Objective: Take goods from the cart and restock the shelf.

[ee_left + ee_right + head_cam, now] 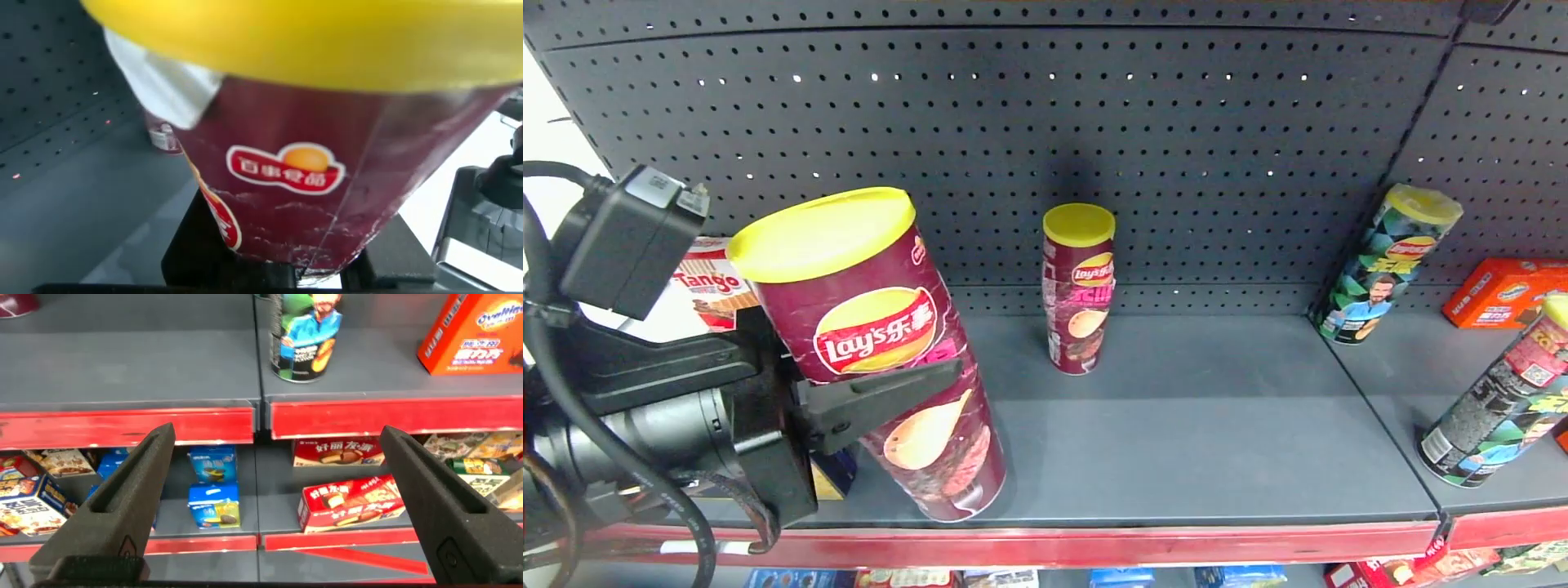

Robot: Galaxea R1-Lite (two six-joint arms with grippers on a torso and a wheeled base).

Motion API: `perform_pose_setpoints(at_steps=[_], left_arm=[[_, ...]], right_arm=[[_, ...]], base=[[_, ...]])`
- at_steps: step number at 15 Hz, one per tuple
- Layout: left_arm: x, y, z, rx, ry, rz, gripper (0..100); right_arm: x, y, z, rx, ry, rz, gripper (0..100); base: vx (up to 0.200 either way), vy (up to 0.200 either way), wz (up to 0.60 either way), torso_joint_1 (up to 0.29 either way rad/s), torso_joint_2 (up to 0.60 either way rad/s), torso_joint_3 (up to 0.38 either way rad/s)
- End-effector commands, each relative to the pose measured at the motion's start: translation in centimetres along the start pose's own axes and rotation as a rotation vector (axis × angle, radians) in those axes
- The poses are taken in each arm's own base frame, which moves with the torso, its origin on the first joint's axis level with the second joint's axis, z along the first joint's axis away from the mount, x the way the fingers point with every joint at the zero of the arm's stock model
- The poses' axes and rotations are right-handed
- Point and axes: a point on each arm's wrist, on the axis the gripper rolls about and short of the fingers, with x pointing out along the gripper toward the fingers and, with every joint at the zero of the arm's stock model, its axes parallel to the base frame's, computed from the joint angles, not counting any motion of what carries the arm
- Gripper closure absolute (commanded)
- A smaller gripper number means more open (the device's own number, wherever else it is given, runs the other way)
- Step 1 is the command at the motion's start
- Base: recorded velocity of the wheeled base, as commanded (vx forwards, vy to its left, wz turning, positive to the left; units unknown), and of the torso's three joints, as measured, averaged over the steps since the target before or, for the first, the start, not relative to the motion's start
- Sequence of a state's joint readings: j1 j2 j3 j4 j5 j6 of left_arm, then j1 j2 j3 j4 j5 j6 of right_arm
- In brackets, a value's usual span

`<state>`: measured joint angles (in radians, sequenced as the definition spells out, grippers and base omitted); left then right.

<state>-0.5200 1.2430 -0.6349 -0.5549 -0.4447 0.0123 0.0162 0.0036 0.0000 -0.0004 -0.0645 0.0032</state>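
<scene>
Maroon chip can (874, 351) with a yellow lid (821, 233) sits in the left pincer (907, 359), lid end up, over the front left part of the grey shelf (1217, 425). The pincer's black fingers (882, 400) are closed against the can's middle, one across its near side and the other hidden behind it. The can's base is low by the shelf's red front strip (1094, 545); whether it touches the shelf I cannot tell. The left wrist view has the can (310, 188) and its lid (310, 37) close up.

A second maroon can (1080, 290) stands upright at the back of the shelf, just before the perforated back panel (1094, 122) and well apart from the held one. Behind the left arm is a red-and-white wafer box (707, 282). On the adjoining shelf section to the right are a green-and-black can (1388, 261) at the back, an orange box (1511, 292) near it, and another dark can (1494, 408) nearer the front.

The right pincer (278, 431) is spread wide with nothing between its fingers (122, 506), in front of the shelf's red strip (131, 429). Beyond it stand the green-and-black can (306, 335) and the orange box (478, 331). The lower shelf (270, 478) holds blue packs (214, 490) and red boxes (351, 502).
</scene>
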Motion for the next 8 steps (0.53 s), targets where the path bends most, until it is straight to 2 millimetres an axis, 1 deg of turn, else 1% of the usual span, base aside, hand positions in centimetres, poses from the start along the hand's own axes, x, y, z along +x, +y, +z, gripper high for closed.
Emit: perform_pose_setpoints(at_steps=[1, 4, 6, 8], left_arm=[[0.0, 0.0, 0.0, 0.0, -0.001, 0.003, 100], [-0.3, 0.6, 0.3, 0.004, -0.012, 0.034, 100], [-0.5, 1.0, 0.5, 0.007, -0.019, 0.049, 100], [-1.3, 0.8, -0.1, 0.0, -0.01, 0.041, 100]], right_arm=[[0.0, 0.0, 0.0, 0.0, 0.001, -0.002, 0], [0.0, 0.0, 0.0, -0.002, 0.003, 0.004, 0], [0.0, 0.1, 0.0, -0.003, 0.001, 0.042, 0], [0.1, 0.1, 0.0, -0.007, 0.012, 0.054, 0]], base=[[0.0, 0.0, 0.0, 0.0, 0.0, 0.0], [0.0, 0.0, 0.0, 0.0, 0.0, 0.0], [0.0, 0.0, 0.0, 0.0, 0.0, 0.0], [0.0, 0.0, 0.0, 0.0, 0.0, 0.0]])
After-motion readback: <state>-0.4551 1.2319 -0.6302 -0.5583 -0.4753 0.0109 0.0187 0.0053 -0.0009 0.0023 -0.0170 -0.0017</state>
